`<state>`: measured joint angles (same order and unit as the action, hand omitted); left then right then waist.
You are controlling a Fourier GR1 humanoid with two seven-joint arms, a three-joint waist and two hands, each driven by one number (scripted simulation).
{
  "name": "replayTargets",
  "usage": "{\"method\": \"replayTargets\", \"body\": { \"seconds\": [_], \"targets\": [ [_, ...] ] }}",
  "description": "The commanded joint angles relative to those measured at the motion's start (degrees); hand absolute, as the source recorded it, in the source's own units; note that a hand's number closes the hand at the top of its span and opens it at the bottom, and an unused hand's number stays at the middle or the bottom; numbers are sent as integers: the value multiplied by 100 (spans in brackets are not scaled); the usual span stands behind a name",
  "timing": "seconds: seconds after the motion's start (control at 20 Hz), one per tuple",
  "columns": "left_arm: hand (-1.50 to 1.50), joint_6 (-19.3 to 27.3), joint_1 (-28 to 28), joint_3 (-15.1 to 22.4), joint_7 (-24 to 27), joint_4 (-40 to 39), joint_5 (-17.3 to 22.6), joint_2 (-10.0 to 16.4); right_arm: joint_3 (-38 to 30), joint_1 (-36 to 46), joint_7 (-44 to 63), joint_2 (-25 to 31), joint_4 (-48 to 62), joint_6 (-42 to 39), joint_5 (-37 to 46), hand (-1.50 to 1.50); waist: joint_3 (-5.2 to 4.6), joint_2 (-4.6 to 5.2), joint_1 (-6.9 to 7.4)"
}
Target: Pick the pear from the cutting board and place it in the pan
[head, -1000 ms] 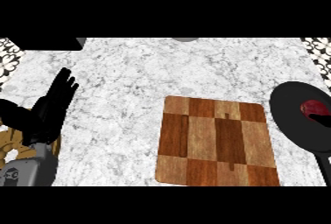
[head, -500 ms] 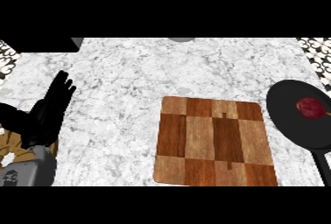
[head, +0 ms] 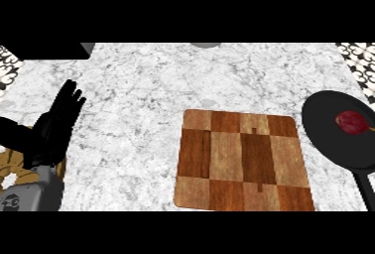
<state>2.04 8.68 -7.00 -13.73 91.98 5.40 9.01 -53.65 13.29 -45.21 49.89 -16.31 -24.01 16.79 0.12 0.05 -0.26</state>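
Observation:
A dark red pear (head: 352,122) lies inside the black pan (head: 330,141) at the right edge of the head view. The wooden cutting board (head: 242,158) sits left of the pan with nothing on it. My left hand (head: 55,126) rests at the left side, fingers straight and pointing up, holding nothing. My right hand does not show in the view.
The pan's handle (head: 365,191) runs down toward the lower right corner. A dark block (head: 47,50) sits at the back left of the marble counter (head: 147,99), and a grey round object (head: 207,44) peeks in at the back edge.
The view has shifted so the pan and pear show more fully at the right. The dark shape over the pear is gone. My left hand has stayed put.

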Motion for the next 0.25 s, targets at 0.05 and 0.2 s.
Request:
{"method": "replayTargets", "body": {
  "seconds": [0.05, 0.2],
  "targets": [
    [0, 103, -56, 67, -146, 336, -89, -24, 67, -611, -1030, -247, -75, -444, -179, -150, 1, -11, 20],
    [0, 19, 35, -7, -295, 224, 87, -21, 156, -699, -893, -84, -112, -549, -290, -150, -2, -9, 24]
  ]
}}
